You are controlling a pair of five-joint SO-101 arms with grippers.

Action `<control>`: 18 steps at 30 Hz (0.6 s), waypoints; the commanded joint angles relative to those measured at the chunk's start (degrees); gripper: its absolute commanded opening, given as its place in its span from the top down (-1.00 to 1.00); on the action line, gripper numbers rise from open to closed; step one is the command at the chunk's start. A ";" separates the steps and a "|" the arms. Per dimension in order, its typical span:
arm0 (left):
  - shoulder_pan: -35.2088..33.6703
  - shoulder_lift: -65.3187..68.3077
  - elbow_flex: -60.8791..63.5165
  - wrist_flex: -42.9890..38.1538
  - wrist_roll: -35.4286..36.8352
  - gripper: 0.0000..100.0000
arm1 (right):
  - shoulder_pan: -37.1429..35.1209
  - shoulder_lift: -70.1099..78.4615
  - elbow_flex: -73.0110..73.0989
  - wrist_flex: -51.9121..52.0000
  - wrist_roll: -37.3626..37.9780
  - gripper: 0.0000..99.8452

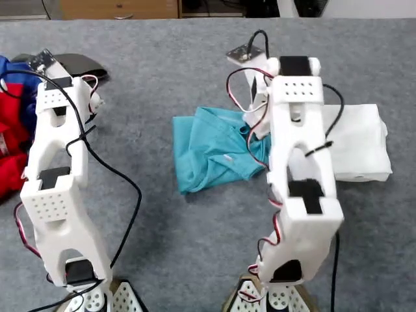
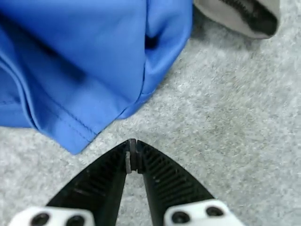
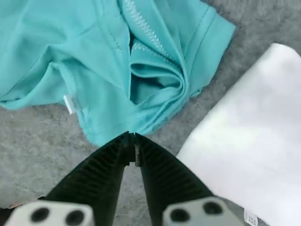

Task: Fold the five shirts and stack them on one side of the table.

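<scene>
From above, your left arm [image 1: 55,169] ends beside the blue shirt [image 1: 13,78] and red shirt [image 1: 10,149]. Your right arm [image 1: 299,149] ends over the teal shirt [image 1: 214,149], with the folded white shirt [image 1: 364,143] on its other side.

At the left wrist, your left pincer [image 2: 132,157] is closed on nothing. The blue shirt's hem lies just ahead of its tips, apart from them.

At the right wrist, your right pincer [image 3: 131,148] is closed, its tips at the teal shirt's hem. You cannot tell whether cloth is caught. The white shirt lies just beside it.
</scene>
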 commanded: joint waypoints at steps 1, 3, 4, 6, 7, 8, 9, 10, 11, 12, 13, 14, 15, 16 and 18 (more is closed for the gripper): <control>0.88 -0.48 0.18 -2.02 -0.53 0.96 | 0.84 4.53 -4.35 -2.20 -0.26 1.00; 0.88 -0.48 0.18 -2.55 -0.53 0.96 | 0.92 8.04 -7.78 -2.02 -0.35 1.00; 0.97 -0.48 0.18 -2.55 -0.53 0.96 | 1.01 9.45 -9.36 -2.02 -0.26 1.00; 1.14 -0.40 0.18 -2.55 -0.53 0.96 | 1.19 12.35 -13.14 -2.20 -0.09 1.00; 1.14 0.04 0.18 -2.55 -0.53 0.96 | 1.19 13.93 -15.25 -2.37 -0.09 0.99; 1.23 0.75 -0.09 -2.55 -0.53 0.96 | 1.19 15.69 -17.54 -2.29 0.00 0.99; 1.23 1.45 -0.44 -2.55 -0.53 0.96 | 1.19 17.36 -19.91 -2.11 0.00 0.99; 1.14 1.89 -0.88 -2.55 -0.53 0.96 | 1.19 18.95 -22.46 -2.02 0.00 0.99; 1.05 2.42 -1.58 -2.37 -0.53 0.96 | 1.36 20.70 -24.84 -2.02 0.00 0.99; 1.05 2.95 -2.20 -2.20 -0.53 0.96 | 1.71 22.20 -27.38 -1.93 0.00 0.99; 1.05 3.21 -2.64 -2.20 -0.53 0.96 | 2.07 23.60 -29.67 -1.85 -0.09 0.99; 1.05 3.30 -2.81 -2.20 -0.53 0.96 | 2.24 25.10 -32.22 -1.49 -0.09 0.99; 1.14 3.38 -2.90 -2.20 -0.53 0.96 | 2.42 26.51 -34.42 -1.32 -0.09 0.99; 1.14 3.38 -2.90 -2.20 -0.53 0.96 | 2.59 28.00 -36.53 -1.05 -0.09 0.99; 1.14 3.47 -2.90 -2.20 -0.53 0.96 | 3.38 31.16 -40.40 -0.70 -0.09 0.99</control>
